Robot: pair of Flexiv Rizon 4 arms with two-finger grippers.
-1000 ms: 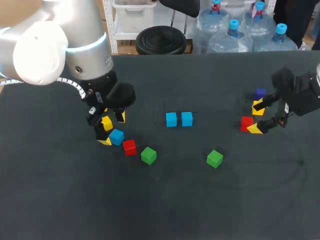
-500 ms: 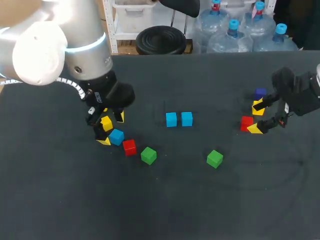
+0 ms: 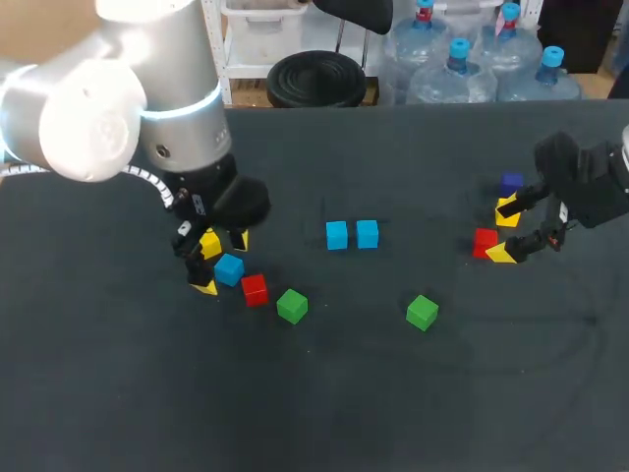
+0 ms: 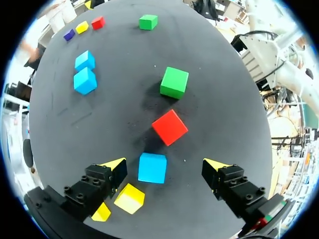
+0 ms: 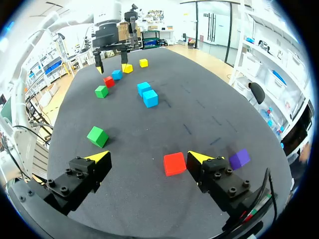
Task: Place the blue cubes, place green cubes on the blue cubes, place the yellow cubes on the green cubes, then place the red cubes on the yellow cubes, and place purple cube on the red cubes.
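My left gripper is open low over the table, with a blue cube between its fingers, untouched. A yellow cube lies beside one finger. Just ahead lie a red cube and a green cube. Two blue cubes sit side by side at mid-table. Another green cube lies nearer the front. My right gripper is open beside a red cube, with a purple cube close by.
A second yellow cube peeks out beside my left finger. Far off in the left wrist view, a yellow cube lies between the purple and red ones near my right gripper. The dark table has bare cloth along its front.
My left arm has shifted slightly downward and its gripper has settled a little closer around the blue cube. The right arm and all cubes stay where they were.
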